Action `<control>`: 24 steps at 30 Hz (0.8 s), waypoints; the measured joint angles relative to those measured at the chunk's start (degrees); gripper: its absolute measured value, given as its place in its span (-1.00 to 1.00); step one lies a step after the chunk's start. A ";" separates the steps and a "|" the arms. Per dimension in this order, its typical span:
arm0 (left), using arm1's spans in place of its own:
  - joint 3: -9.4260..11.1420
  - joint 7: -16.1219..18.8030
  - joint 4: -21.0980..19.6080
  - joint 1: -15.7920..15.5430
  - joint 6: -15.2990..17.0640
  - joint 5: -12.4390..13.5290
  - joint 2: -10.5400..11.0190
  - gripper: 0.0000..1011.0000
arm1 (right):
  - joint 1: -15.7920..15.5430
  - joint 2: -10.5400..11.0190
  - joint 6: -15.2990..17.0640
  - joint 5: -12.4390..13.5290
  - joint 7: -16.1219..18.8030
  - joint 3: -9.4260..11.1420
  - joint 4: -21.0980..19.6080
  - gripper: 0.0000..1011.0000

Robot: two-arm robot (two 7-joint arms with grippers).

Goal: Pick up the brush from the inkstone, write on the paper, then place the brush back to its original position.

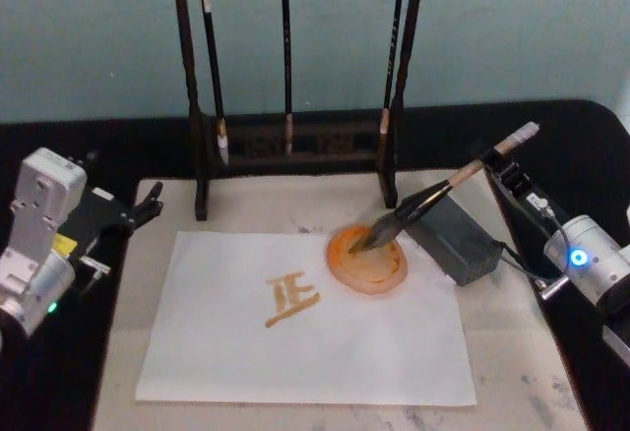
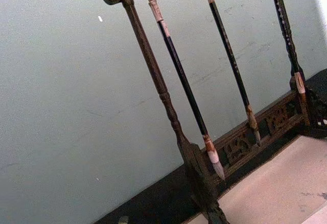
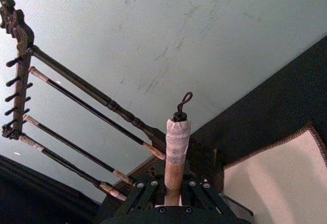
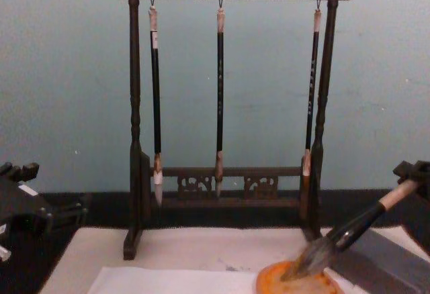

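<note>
The brush (image 1: 433, 198) rests bristles-down in the inkstone (image 1: 340, 266), held by the right gripper (image 1: 505, 167).
Its fingers are closed around the pale upper handle, and the shaft slants over the grey slab (image 1: 463, 239). The left gripper (image 1: 148, 205) sits parked left of the paper (image 1: 374, 342).

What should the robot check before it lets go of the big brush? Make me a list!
1. Writing finished: an orange mark is on the paper. Ok.
2. Bristles of the brush sit inside the inkstone. Ok.
3. Right gripper is closed on the brush handle. Ok.
4. The brush will rest steady beside the dark slab once released. Cannot tell.
5. Left gripper is parked left of the paper, out of the way. Ok.
</note>
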 joint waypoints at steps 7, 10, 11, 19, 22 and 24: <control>0.00 0.00 0.00 0.00 0.00 0.00 0.00 1.00 | 0.27 0.10 -0.61 1.16 -0.39 -0.78 0.54 -0.67; 0.00 0.00 0.00 0.00 0.00 0.01 0.00 1.00 | 0.36 0.13 -0.73 1.46 -0.54 -1.08 0.76 -0.67; 0.00 0.00 0.00 0.00 0.00 0.00 0.00 1.00 | 0.42 0.16 -0.81 1.64 -0.64 -1.26 0.88 -0.67; 0.00 0.00 0.00 0.00 0.00 0.00 0.00 1.00 | 0.80 0.39 -1.48 2.26 -1.18 -2.27 1.41 -0.67; 0.00 0.00 0.00 0.00 0.00 0.00 0.00 1.00 | 0.88 0.54 -1.70 2.55 -1.45 -2.64 1.45 -0.67; 0.00 0.00 0.00 0.00 0.00 0.00 0.00 1.00 | 0.95 0.67 -1.85 2.78 -1.57 -2.93 1.56 -0.67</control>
